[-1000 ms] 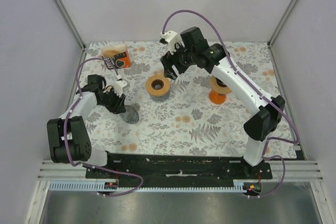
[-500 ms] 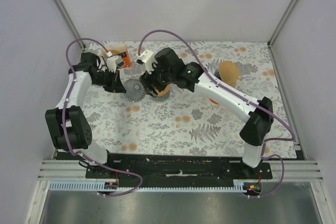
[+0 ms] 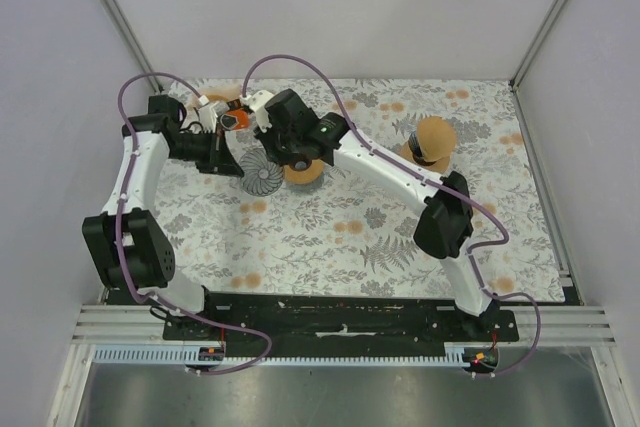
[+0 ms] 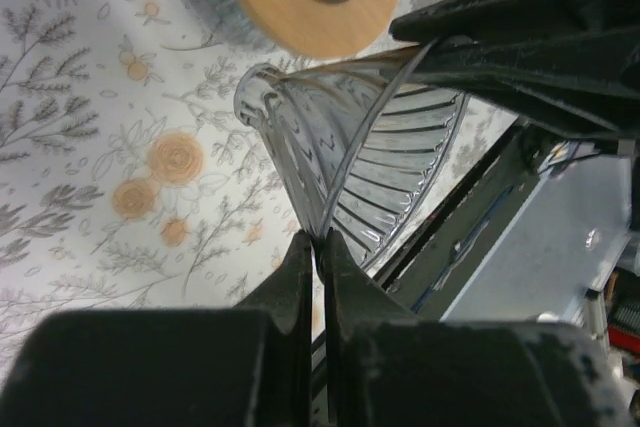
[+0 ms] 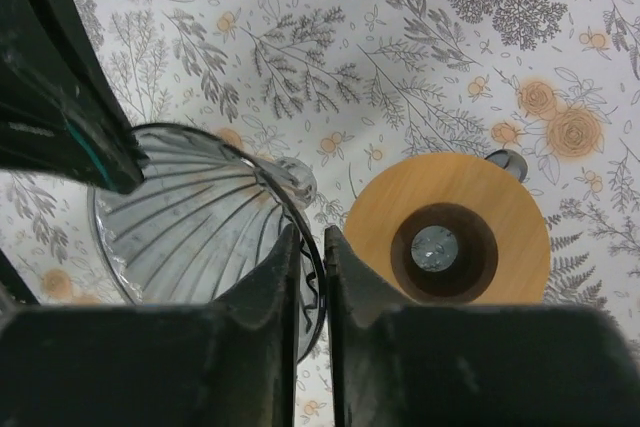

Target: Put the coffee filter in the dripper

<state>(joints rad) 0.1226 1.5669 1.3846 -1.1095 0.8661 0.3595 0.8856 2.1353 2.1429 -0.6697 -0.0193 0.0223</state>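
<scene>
The dripper [image 3: 263,177] is a clear ribbed glass cone, tilted on its side just left of a wooden ring stand [image 3: 306,173]. My left gripper [image 4: 320,239] is shut on its rim [image 4: 330,197]. My right gripper [image 5: 310,237] is closed on the opposite rim [image 5: 290,197], with the glass edge between its fingers. From above, the left gripper [image 3: 232,159] and right gripper [image 3: 283,161] flank the cone. The coffee filter [image 3: 437,134], a tan paper cone, sits at the back right on an orange base, far from both grippers.
An orange box [image 3: 234,118] stands at the back left, partly hidden by the arms. The wooden ring [image 5: 446,242] lies right beside the dripper. The floral cloth [image 3: 340,237] covers the table, with white walls around it.
The left arm lifted the dripper. The right arm swung left over the wooden ring and closed on the dripper's rim.
</scene>
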